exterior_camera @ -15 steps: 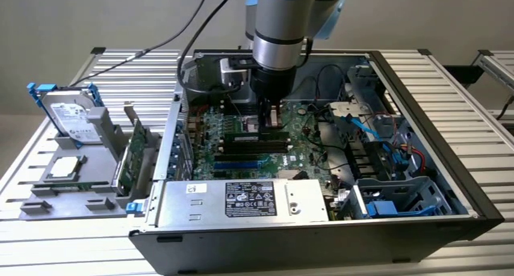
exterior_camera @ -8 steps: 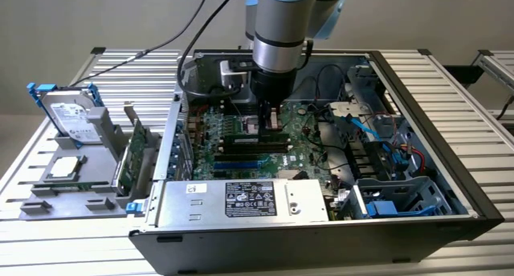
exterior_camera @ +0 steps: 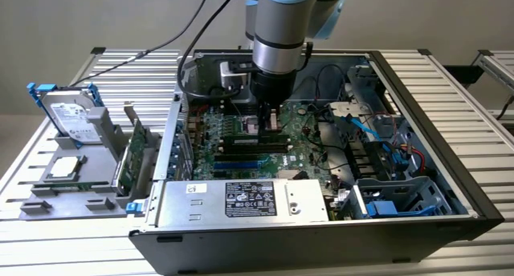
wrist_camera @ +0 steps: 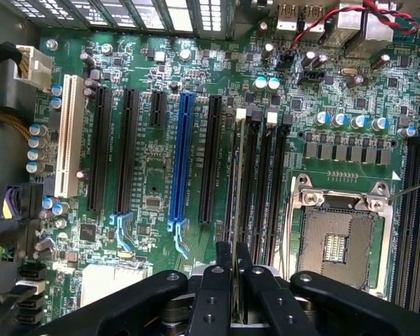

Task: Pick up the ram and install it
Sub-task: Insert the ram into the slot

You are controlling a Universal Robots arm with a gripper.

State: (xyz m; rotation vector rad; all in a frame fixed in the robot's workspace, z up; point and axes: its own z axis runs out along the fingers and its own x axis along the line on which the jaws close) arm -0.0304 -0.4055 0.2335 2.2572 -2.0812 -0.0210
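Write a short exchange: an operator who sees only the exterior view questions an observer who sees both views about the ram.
Operator: Does the tool hold the ram?
Observer: Yes, the tool is shut on the ram, which it holds edge-on over the board.
Operator: What lies beside the ram?
Observer: A socket, and it is empty.
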